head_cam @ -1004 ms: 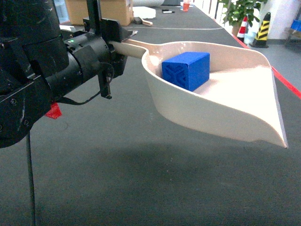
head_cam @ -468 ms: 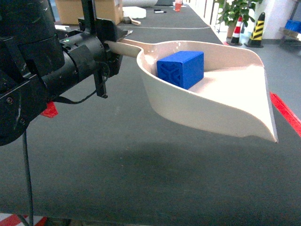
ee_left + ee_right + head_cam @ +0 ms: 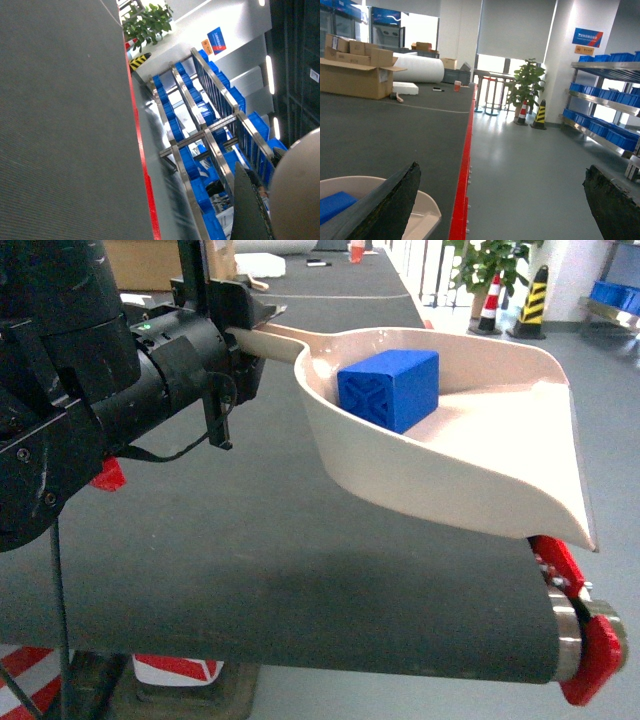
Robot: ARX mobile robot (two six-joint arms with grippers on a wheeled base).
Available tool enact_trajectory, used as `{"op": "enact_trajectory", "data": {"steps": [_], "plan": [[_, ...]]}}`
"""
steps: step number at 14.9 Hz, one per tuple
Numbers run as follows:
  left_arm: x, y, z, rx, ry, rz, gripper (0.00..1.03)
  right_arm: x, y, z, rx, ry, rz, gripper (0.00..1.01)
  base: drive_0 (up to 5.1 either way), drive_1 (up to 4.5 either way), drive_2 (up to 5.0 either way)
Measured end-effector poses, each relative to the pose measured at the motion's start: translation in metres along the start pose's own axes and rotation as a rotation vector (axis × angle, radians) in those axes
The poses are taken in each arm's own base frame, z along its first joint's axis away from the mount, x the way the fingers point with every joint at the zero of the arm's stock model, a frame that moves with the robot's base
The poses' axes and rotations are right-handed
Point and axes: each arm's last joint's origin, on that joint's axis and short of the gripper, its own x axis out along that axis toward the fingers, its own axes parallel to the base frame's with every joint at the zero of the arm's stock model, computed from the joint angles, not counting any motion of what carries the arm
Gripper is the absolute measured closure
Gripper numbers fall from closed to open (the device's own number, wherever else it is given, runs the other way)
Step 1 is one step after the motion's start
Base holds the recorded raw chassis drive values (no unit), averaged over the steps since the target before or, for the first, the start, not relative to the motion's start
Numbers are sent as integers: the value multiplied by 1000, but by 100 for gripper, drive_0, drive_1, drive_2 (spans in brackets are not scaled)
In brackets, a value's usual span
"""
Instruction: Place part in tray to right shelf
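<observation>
The blue part [image 3: 390, 388] rests inside the beige tray [image 3: 450, 490], near its back wall. My left gripper [image 3: 243, 337] is shut on the tray's handle [image 3: 275, 340] and holds the tray level above the dark belt. In the left wrist view one dark finger [image 3: 250, 210] lies against the beige handle [image 3: 302, 190]. My right gripper [image 3: 500, 200] is open with nothing between its fingers. It sits to the right of the tray [image 3: 350, 187], where a corner of the part [image 3: 332, 205] shows. Metal racks [image 3: 602, 100] with blue bins stand at the right; I cannot tell whether they are the right shelf.
The belt ends just below the tray's lip at a roller with red brackets [image 3: 590, 640]. A red strip [image 3: 462, 165] edges the belt, with grey floor beyond. Cardboard boxes [image 3: 355, 70], a potted plant [image 3: 527, 85] and cones [image 3: 540, 114] stand far off.
The head view has shifted, so the belt's end and its red roller bracket are now visible under the tray. The tray and part keep their place relative to the left arm.
</observation>
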Motion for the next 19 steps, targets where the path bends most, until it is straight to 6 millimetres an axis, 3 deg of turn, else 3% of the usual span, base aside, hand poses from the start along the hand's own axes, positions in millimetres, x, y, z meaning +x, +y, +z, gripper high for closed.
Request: {"op": "enact_trajectory", "data": {"steps": [7,19], "plan": [[0,0,0,0,0,1,91,0,0,0,-1,1,0,3,457,-399,-59],[0,0,-1,0,2,1,91,0,0,-1,-3,5,1,3,496,-248,-248]]}}
